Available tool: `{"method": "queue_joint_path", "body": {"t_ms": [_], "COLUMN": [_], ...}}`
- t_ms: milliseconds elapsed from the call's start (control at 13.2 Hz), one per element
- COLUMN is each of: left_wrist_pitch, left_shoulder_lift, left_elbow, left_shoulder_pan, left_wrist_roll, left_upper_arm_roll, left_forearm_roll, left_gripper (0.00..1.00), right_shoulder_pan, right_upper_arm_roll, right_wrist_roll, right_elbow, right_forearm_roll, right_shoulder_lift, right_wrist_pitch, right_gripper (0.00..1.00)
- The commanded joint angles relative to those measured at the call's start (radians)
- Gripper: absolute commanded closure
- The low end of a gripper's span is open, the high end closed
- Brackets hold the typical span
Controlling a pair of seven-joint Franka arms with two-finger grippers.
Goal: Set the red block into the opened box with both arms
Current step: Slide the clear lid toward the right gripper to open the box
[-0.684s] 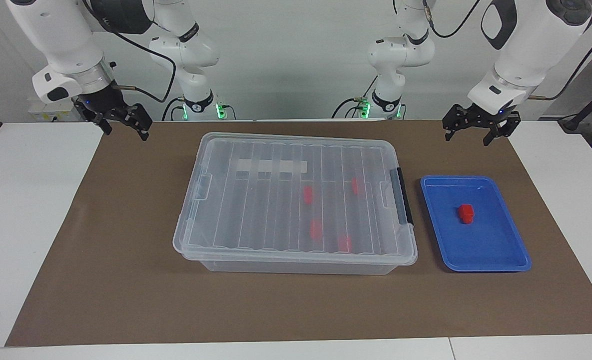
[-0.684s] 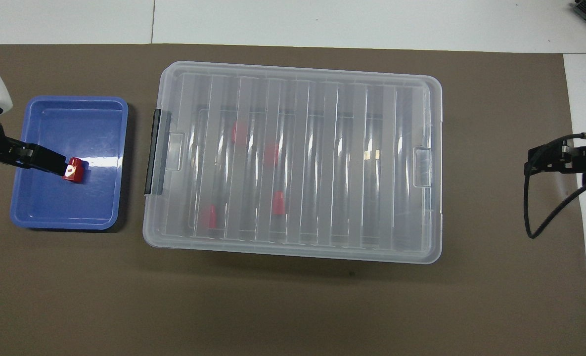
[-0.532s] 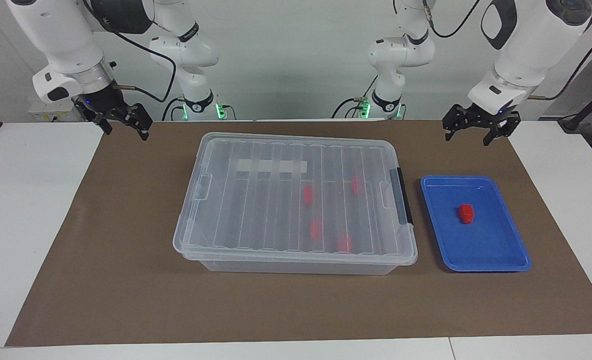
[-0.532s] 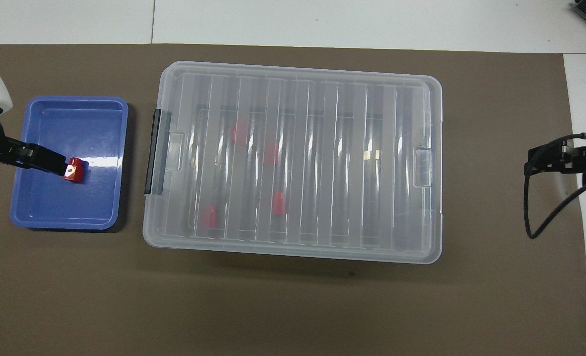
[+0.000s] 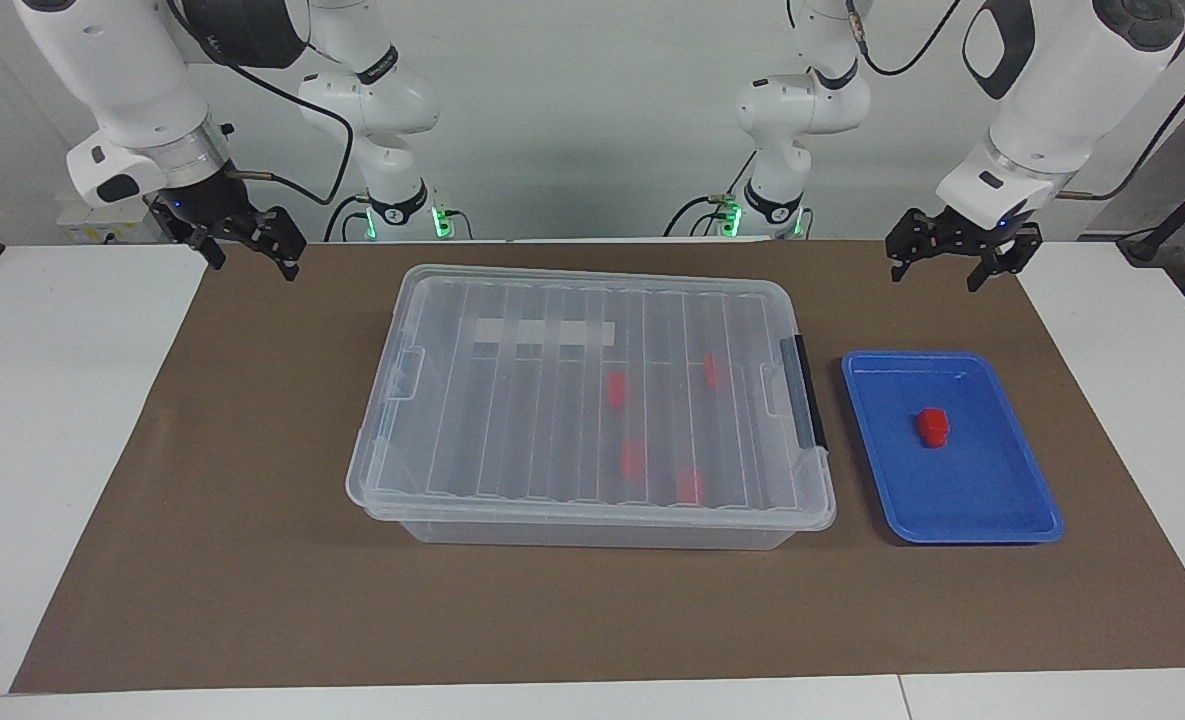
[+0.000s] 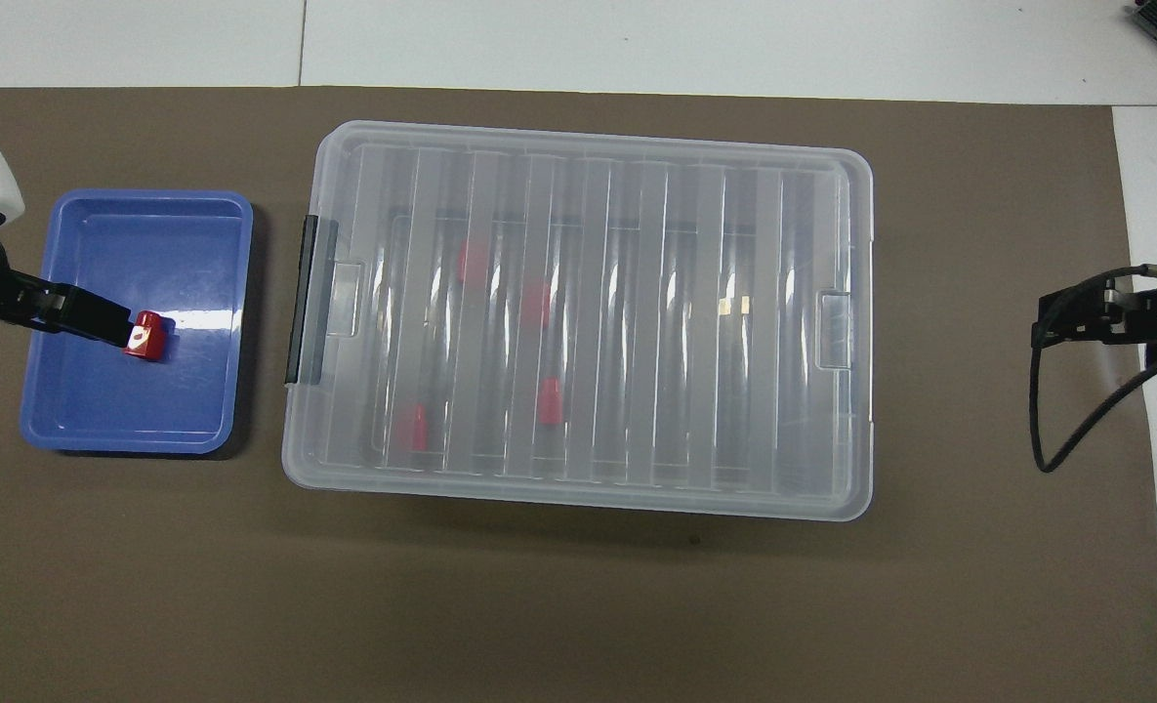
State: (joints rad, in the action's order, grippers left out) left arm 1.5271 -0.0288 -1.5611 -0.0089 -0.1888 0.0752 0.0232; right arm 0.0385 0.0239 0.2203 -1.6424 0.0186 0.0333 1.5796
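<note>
One red block (image 5: 932, 427) (image 6: 145, 335) lies loose in the shallow blue tray (image 5: 972, 495) at the left arm's end of the table. The clear box (image 5: 592, 532) stands mid-table with its ribbed lid (image 5: 512, 420) lying flat on it. Several red blocks (image 5: 633, 458) show through the lid. My left gripper (image 5: 937, 274) hangs open and empty in the air over the tray, well above the block. My right gripper (image 5: 252, 262) hangs open and empty over the mat at the right arm's end.
A brown mat (image 5: 252, 560) covers the table under the box and the tray. The box's black handle (image 5: 804, 390) faces the tray. A strip of white tape (image 5: 542, 331) shows through the lid. A black cable (image 6: 1076, 430) loops below the right gripper.
Almost nothing differs. The right gripper has shifted very slightly toward the box. The left gripper, the box, the tray and the blocks are where they were.
</note>
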Motion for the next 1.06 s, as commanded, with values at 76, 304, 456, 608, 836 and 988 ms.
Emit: {"method": "queue_joint_path", "body": {"t_ms": [76,304,456,608,836,988], "left_wrist_pitch": [0.010,0.010,0.010,0.010,0.010,0.010], "left_shoulder_lift": [0.021,0.023,0.023,0.021,0.023,0.023], "left_elbow": [-0.022,-0.022,-0.022,-0.022,-0.020,-0.020], "left_shoulder_pan": [-0.002,-0.002,-0.002,-0.002,-0.002,-0.002], "left_wrist_roll": [0.009,0.009,0.009,0.009,0.009,0.009], "left_upper_arm_roll": [-0.002,-0.002,-0.002,-0.002,0.000,0.000], "left_forearm_roll": [0.017,0.017,0.017,0.017,0.017,0.017], "left_gripper": [0.00,0.00,0.00,0.00,0.00,0.00], "right_shoulder_pan": [-0.057,-0.120,-0.161,-0.184,-0.186,-0.184], "right_upper_arm_roll": [0.008,0.008,0.008,0.008,0.008,0.007], "right_wrist_roll": [0.122,0.136,0.137,0.139,0.126,0.108], "right_elbow": [-0.128,-0.218,-0.258,-0.307,-0.362,-0.405], "right_forearm_roll": [-0.009,-0.011,-0.011,-0.011,-0.011,-0.011], "right_shoulder_lift": [0.046,0.040,0.024,0.023,0.033,0.051], "right_wrist_pitch": [0.105,0.251,0.341,0.419,0.447,0.448], "right_gripper": [0.00,0.00,0.00,0.00,0.00,0.00]}}
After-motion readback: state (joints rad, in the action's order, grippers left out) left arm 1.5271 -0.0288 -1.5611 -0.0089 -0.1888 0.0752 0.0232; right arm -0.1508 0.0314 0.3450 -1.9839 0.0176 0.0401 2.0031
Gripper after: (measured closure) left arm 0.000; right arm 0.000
